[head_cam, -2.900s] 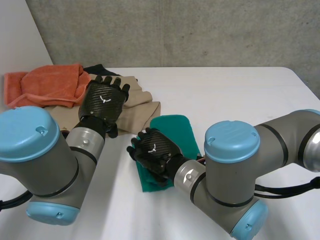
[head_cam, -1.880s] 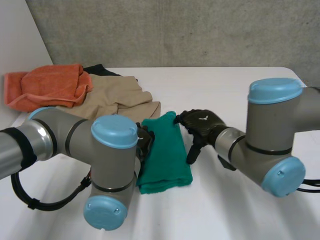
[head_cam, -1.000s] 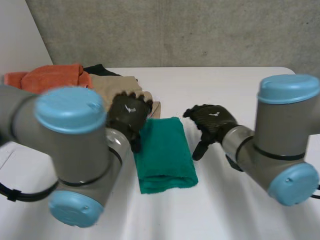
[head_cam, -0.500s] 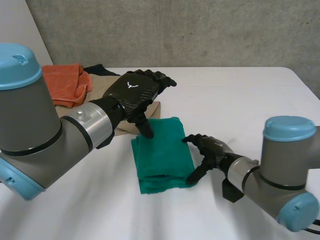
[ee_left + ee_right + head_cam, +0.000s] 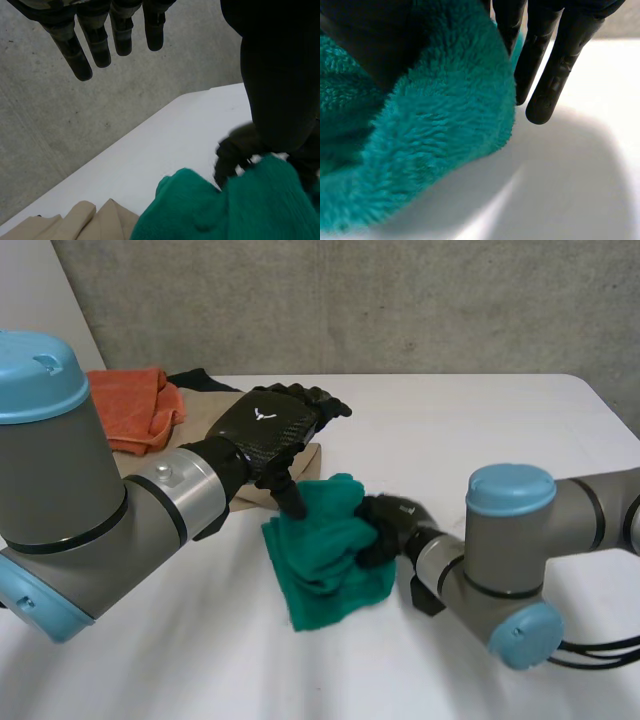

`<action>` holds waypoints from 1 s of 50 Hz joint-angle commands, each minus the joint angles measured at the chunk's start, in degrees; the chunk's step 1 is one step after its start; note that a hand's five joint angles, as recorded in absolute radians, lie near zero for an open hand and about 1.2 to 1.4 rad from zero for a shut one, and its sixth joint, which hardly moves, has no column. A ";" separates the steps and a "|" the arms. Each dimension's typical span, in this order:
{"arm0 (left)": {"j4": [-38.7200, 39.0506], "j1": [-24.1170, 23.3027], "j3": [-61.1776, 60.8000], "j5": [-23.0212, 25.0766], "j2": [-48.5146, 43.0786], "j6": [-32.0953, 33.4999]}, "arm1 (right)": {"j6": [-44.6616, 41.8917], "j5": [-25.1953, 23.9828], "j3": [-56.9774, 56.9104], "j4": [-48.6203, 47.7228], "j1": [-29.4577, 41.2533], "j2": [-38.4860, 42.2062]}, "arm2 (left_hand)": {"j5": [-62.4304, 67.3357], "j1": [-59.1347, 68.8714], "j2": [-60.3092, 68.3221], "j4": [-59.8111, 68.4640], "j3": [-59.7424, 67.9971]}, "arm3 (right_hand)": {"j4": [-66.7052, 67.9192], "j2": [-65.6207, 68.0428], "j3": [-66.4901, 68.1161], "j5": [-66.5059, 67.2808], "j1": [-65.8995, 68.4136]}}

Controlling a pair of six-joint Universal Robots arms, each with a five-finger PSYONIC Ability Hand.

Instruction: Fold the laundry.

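**One green towel, one hand on it**

One green towel [image 5: 330, 555] is seen bunched up on the white table [image 5: 480, 430], between the two arms. Its right edge is pinched between the thumb and the straight fingers [image 5: 545, 65] of the right hand [image 5: 392, 520]. The left hand [image 5: 265, 428] is held spread, with its thumb tip well above the towel. Three more cloths are piled behind: one orange towel [image 5: 130, 405], one beige cloth [image 5: 203, 410] and one dark cloth [image 5: 195, 378].
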 commanded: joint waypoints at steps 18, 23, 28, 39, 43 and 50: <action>0.30 -0.61 0.10 0.01 -1.05 0.00 | -15.52 2.40 -48.60 9.18 -30.36 24.51 | -0.09 1.18 0.70 0.85 0.37 | 12.02 17.23 31.49 17.08 28.90; 0.30 -0.70 0.10 0.01 -2.11 0.00 | -15.87 3.37 -63.36 11.21 -35.28 33.38 | -0.09 1.18 0.70 0.85 0.37 | 12.02 17.23 31.49 17.08 28.90; 0.30 -0.79 -0.16 -0.08 -2.90 0.00 | -16.22 3.19 -67.60 11.04 -37.58 36.30 | -0.09 1.18 0.70 0.85 0.37 | 12.02 17.23 31.49 17.08 28.90; 0.30 -1.14 0.19 -0.08 -3.87 -0.09 | -23.33 5.21 -68.58 10.95 -39.25 36.48 | 0.07 1.35 0.87 1.02 0.54 | 12.02 17.23 31.49 17.08 28.90; 0.30 -1.14 0.01 -0.08 -3.95 -0.09 | -25.98 6.88 -68.49 11.04 -39.25 36.57 | 0.07 1.35 0.87 1.02 0.54 | 12.02 17.23 31.49 17.08 28.90; 0.30 -1.14 -0.07 -0.17 -3.87 -0.18 | -31.77 7.67 -65.77 11.39 -39.34 36.57 | 0.07 1.35 0.87 1.02 0.54 | -57.98 -52.77 -38.51 -52.92 -41.10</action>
